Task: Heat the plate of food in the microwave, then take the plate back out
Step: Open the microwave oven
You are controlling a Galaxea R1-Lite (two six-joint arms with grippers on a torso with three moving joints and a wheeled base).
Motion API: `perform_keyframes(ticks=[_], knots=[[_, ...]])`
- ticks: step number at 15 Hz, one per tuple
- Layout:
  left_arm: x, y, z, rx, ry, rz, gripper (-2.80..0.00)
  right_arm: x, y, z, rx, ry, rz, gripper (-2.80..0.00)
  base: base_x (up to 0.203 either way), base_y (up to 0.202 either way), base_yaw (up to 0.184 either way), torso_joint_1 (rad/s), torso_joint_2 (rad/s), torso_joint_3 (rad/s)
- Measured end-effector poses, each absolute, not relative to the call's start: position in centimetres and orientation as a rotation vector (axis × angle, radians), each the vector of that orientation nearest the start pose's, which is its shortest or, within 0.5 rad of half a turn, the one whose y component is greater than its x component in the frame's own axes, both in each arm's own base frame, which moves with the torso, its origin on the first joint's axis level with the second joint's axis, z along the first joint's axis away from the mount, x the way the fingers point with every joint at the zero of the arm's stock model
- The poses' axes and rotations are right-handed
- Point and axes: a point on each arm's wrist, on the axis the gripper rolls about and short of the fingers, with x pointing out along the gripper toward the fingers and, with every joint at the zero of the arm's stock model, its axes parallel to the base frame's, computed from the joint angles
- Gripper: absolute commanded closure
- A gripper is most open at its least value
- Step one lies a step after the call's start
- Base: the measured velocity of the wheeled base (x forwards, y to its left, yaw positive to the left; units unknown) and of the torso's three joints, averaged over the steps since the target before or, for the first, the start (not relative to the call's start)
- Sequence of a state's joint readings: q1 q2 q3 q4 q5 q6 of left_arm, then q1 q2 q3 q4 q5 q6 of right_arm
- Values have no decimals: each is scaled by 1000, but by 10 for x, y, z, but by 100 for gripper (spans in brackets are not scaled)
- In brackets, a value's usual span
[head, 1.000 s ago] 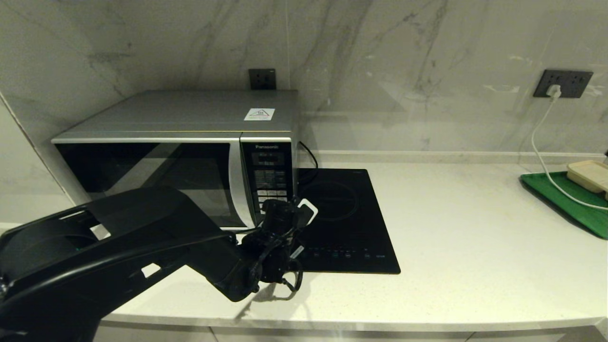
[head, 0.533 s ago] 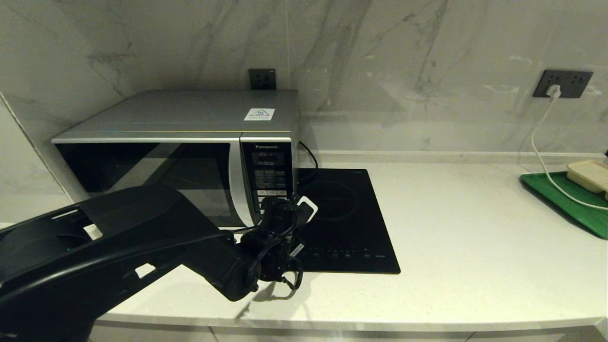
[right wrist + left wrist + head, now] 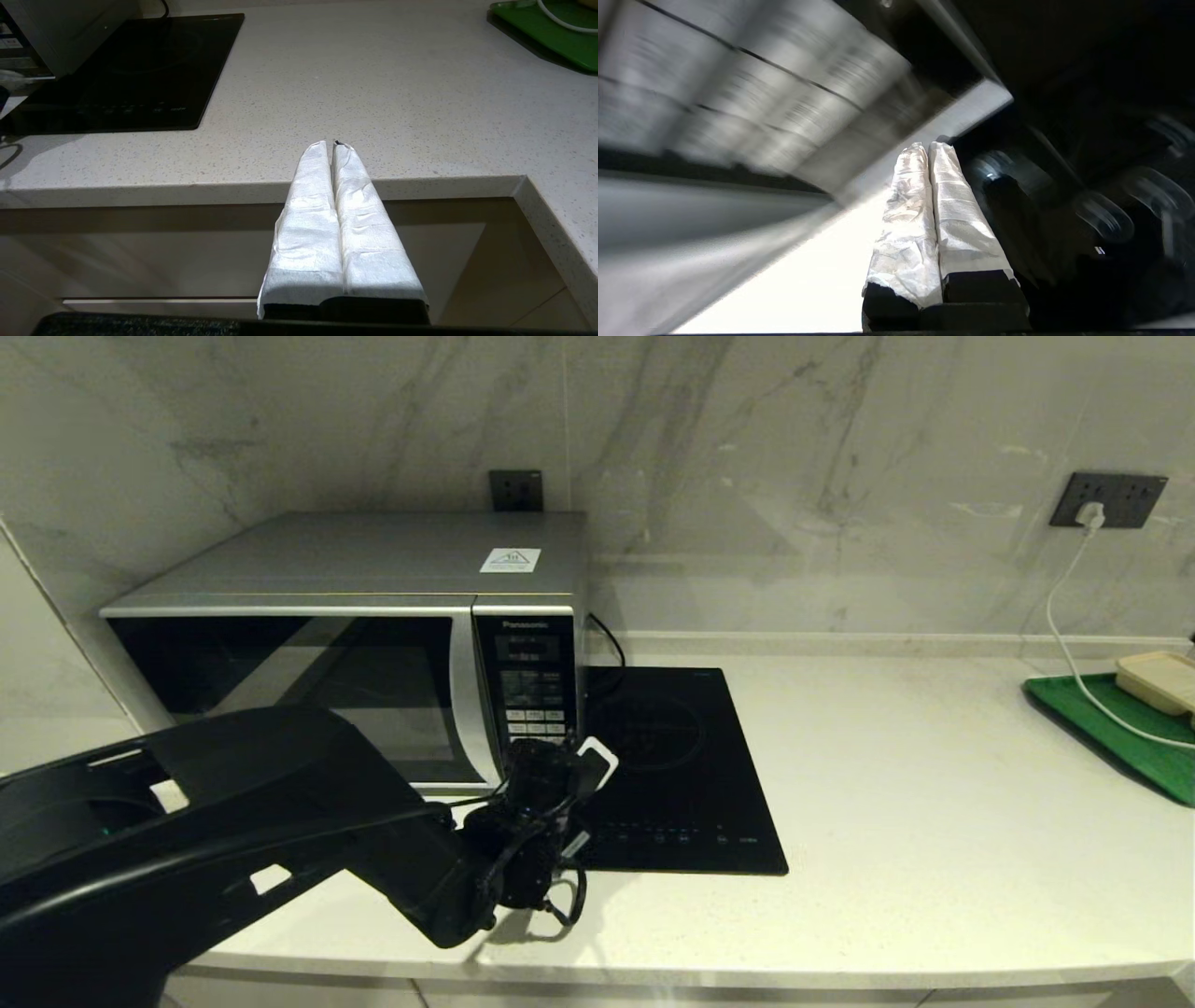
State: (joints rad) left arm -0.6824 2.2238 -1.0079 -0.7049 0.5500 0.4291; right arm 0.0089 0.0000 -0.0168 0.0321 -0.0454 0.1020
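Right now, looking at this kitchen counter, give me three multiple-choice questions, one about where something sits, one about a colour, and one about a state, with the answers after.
1. Where is the induction hob?
A. on top of the microwave
B. on the counter, right beside the microwave
C. on the green tray

2. What colour is the tray at the counter's far right?
A. green
B. red
C. white

3. How does the left pincer stand?
A. wide open
B. shut on a cup
C. shut, empty, at the keypad's lower edge

Answers:
1. B, the head view shows the black hob flat on the counter against the microwave's right side.
2. A, both the head and right wrist views show it green, carrying a beige box.
3. C, the left wrist view shows its wrapped fingers pressed together with nothing between.
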Motion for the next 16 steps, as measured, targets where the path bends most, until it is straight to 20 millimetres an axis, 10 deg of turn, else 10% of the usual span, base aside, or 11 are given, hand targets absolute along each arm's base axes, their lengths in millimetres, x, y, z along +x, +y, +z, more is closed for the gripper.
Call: perform_keyframes(ticks=[9,16], knots=[[252,-243,110,615,304,-315,0,-24,-1,77,101,13,-38,0,0,0,0,0,0,0],[214,-157,195,456,262,-237,0,-24,-1,77,102,13,-38,0,0,0,0,0,0,0]])
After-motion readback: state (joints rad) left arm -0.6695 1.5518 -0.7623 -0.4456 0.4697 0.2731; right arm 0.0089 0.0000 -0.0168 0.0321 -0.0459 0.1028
